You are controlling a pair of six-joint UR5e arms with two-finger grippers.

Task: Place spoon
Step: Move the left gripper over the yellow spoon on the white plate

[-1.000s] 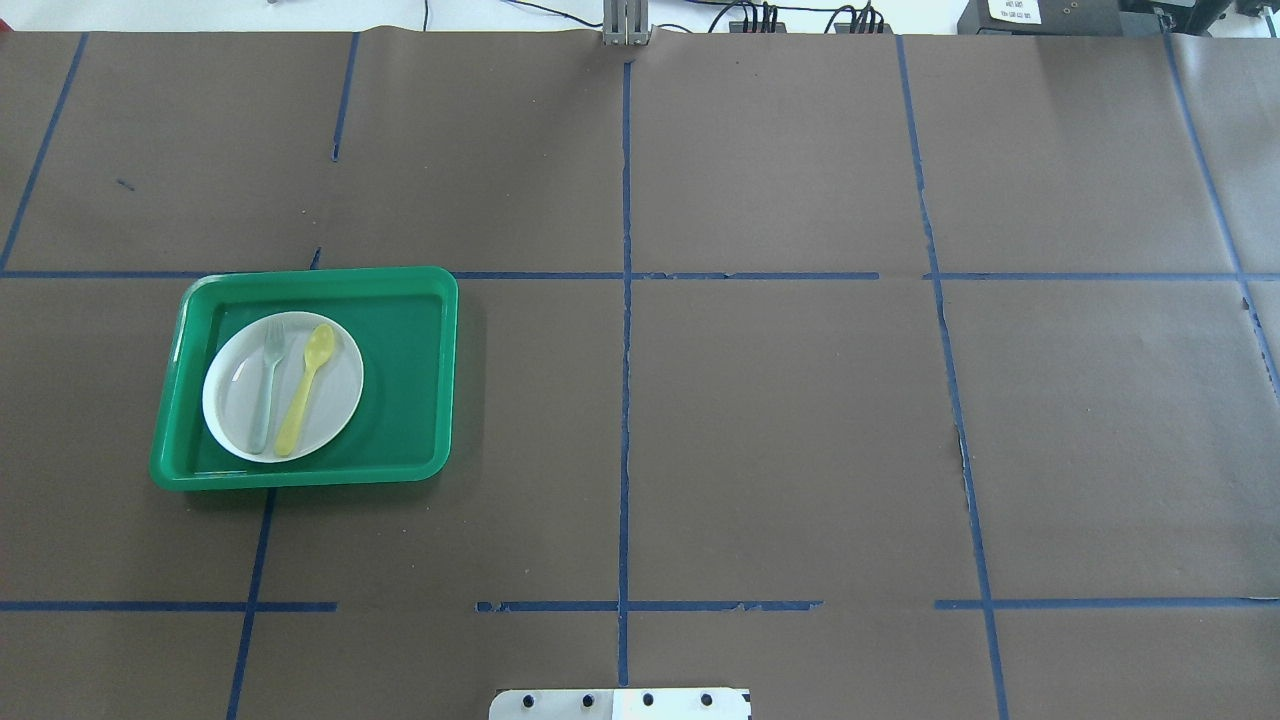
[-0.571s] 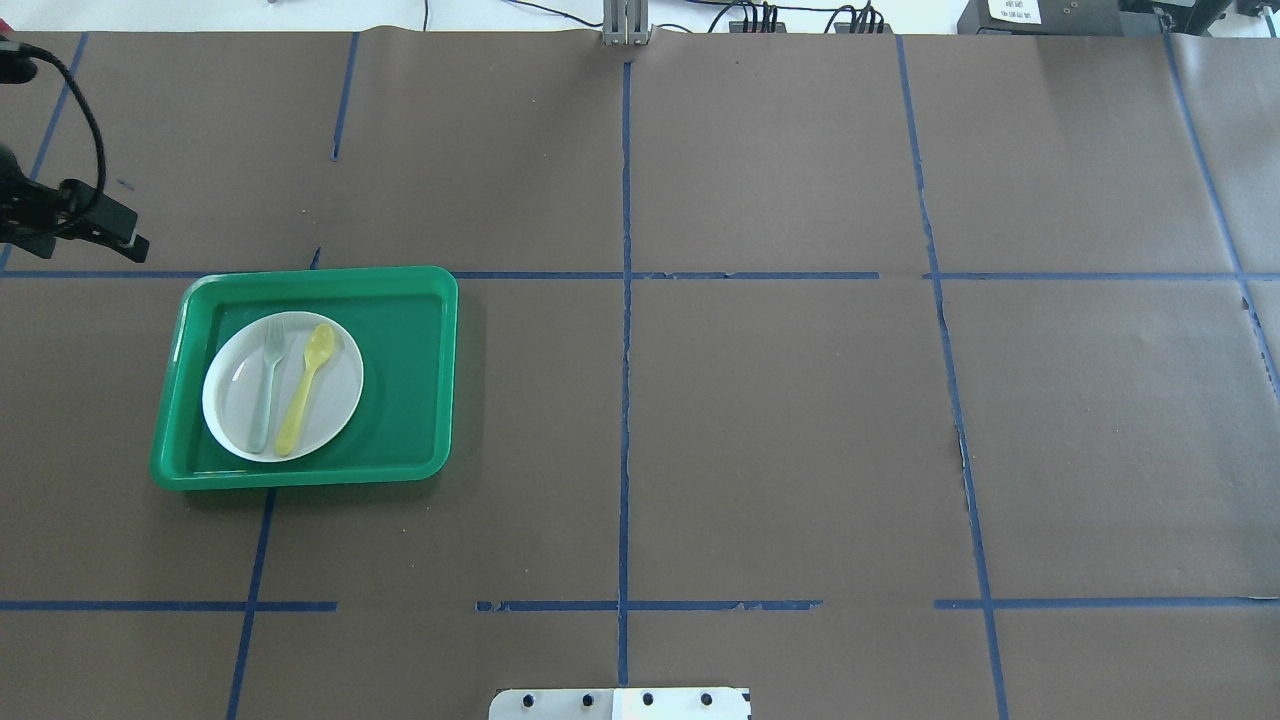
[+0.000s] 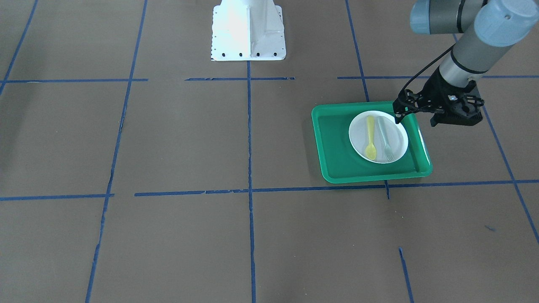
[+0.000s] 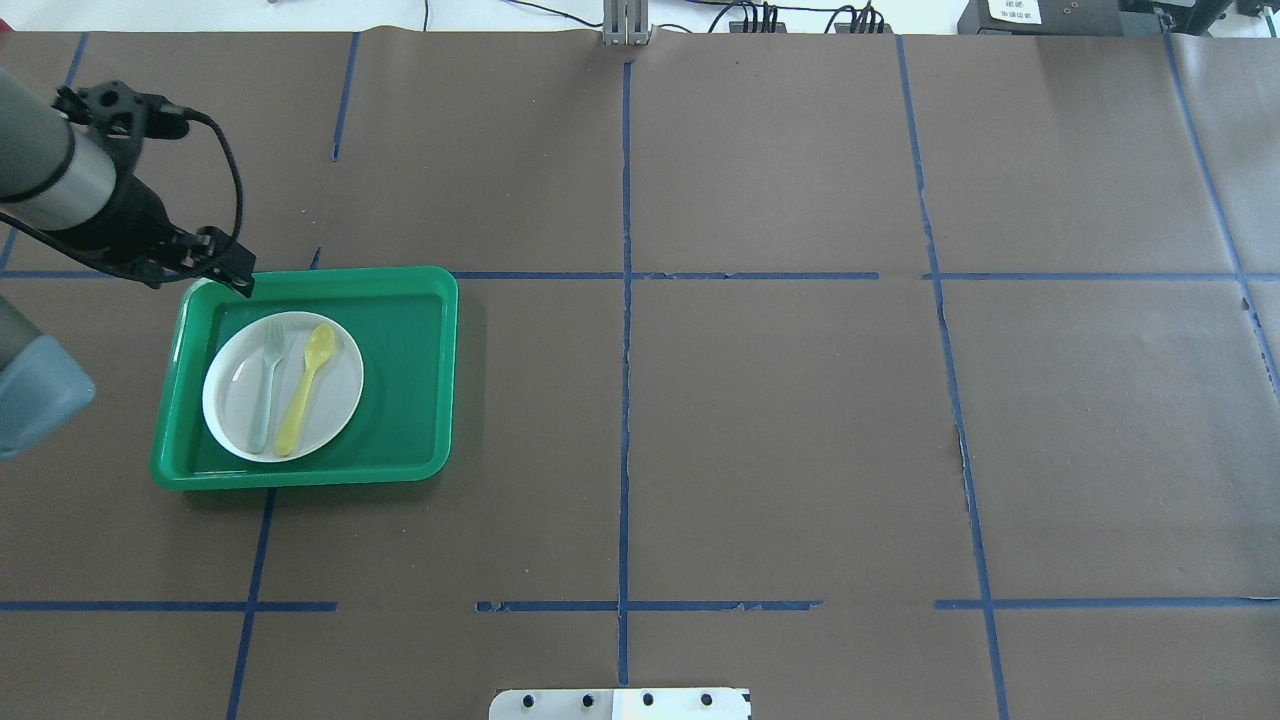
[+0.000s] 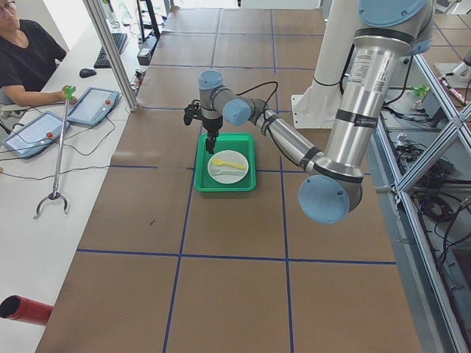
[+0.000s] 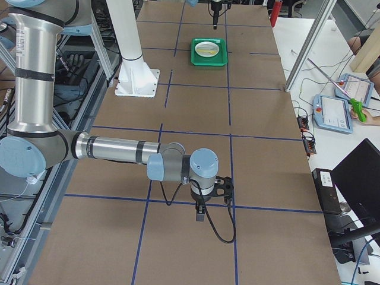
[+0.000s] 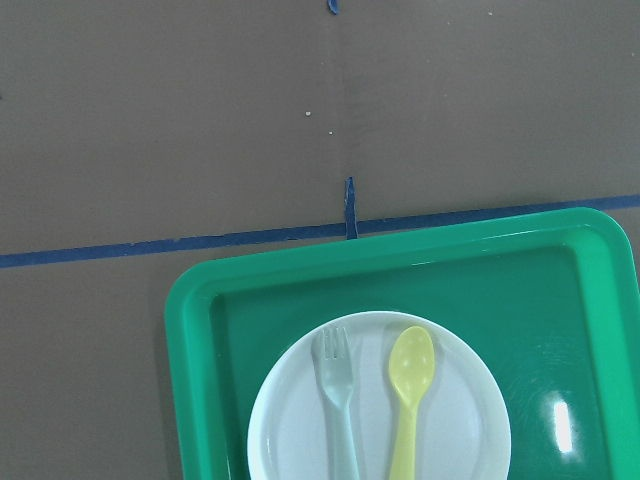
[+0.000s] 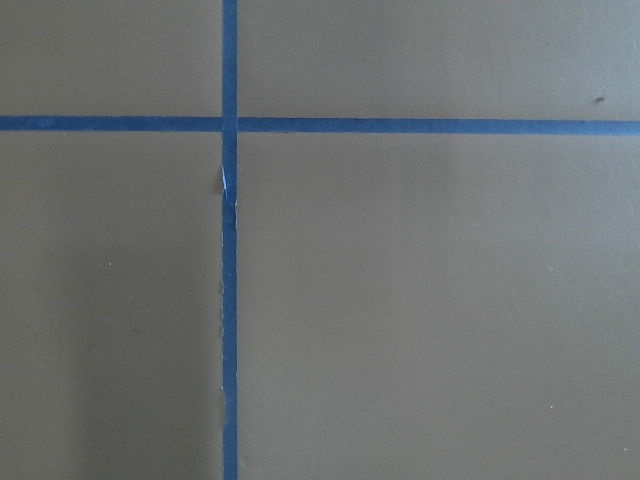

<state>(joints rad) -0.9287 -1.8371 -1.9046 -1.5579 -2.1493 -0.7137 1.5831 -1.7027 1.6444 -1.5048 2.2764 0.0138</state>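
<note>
Nearest the tabletop's right edge, the right pincer [image 6: 200, 215] hangs low over bare paper, likely parked clear of the work. Whether it is open cannot be told. Far off toward the left edge sits the tray [image 4: 405, 400] with a plate [image 4: 235, 400] in it. The spoon [image 4: 303, 395] lies flat on the plate, handle toward the robot's edge, parallel to the fork [image 4: 267, 390] and just apart from it. The left pincer [image 4: 242, 283] hangs above the tray's far left corner, clear of the spoon. Nothing shows in its grip and its jaws are open. The left arm probably serves because the tray is on its side.
</note>
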